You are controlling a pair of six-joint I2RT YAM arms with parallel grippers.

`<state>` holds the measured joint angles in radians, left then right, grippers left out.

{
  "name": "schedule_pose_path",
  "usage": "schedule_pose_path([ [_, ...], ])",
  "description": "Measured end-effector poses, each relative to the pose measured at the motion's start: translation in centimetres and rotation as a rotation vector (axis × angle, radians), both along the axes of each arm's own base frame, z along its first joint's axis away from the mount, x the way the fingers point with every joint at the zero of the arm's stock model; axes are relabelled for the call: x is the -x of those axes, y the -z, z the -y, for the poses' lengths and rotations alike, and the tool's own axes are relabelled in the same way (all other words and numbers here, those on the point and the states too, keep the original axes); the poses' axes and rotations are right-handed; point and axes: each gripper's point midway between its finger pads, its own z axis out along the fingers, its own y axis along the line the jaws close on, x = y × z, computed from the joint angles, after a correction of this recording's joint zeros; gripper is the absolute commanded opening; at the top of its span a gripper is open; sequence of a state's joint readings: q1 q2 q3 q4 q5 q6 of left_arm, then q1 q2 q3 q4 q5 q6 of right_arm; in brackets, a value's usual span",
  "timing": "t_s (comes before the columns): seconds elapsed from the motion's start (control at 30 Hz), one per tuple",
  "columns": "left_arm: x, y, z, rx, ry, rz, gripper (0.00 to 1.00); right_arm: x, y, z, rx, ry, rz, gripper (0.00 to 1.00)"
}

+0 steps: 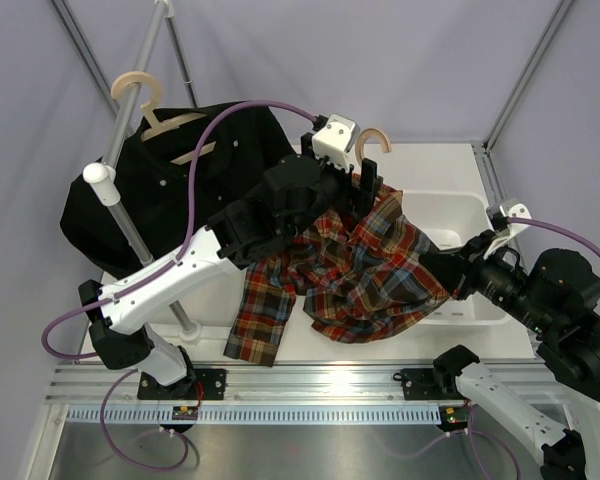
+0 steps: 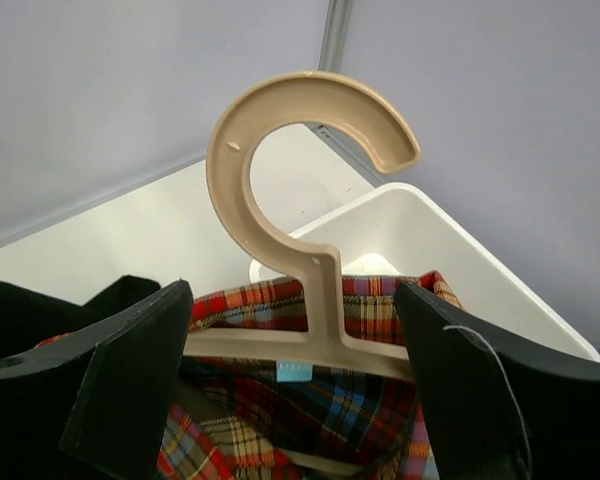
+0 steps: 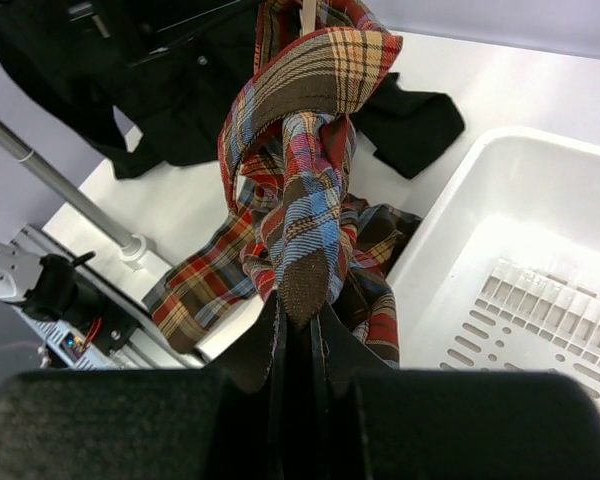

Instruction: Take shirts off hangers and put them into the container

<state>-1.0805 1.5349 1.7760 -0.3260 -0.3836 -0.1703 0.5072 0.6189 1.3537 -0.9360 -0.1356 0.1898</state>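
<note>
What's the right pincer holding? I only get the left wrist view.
Observer: The right pincer is shut on a bunched fold of the plaid shirt, just beside the basket.
Operator: Where's the other shirt?
Observer: The black shirt hangs on its hanger from the rail, far left.
Operator: Any plaid dragging?
Observer: One plaid sleeve lies on the table, outside the basket.
</note>
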Motion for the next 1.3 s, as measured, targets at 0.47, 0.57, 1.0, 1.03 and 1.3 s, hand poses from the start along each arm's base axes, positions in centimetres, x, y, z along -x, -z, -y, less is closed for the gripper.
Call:
schedule_pose_path([
  [0.47, 0.3, 0.9, 0.5, 0.038, 0.005, -0.073, 0.50, 2.0, -0.9, -0.1, -0.017, -0.060, 0.009, 0.00],
  [0.57, 0.5, 1.4, 1.2, 0.043, 0.025, -0.092, 0.30, 1.9, -0.8, -0.1, -0.014, -0.060, 0.006, 0.00],
  [1.0, 0.2, 1.5, 2.0, 0.012, 0.038, -0.096, 0.00, 1.8, -1.7, 0.1, -0.013, -0.048, 0.020, 0.59],
  [1.03, 0.0, 1.5, 1.8, -0.001, 0.031, -0.091, 0.00, 1.9, -1.9, 0.3, -0.015, -0.042, 0.031, 0.59],
  [1.3, -2.1, 1.5, -0.2, -0.047, -0.021, -0.070, 0.00, 4.2, -2.5, 1.7, -0.048, -0.037, 0.096, 0.57],
])
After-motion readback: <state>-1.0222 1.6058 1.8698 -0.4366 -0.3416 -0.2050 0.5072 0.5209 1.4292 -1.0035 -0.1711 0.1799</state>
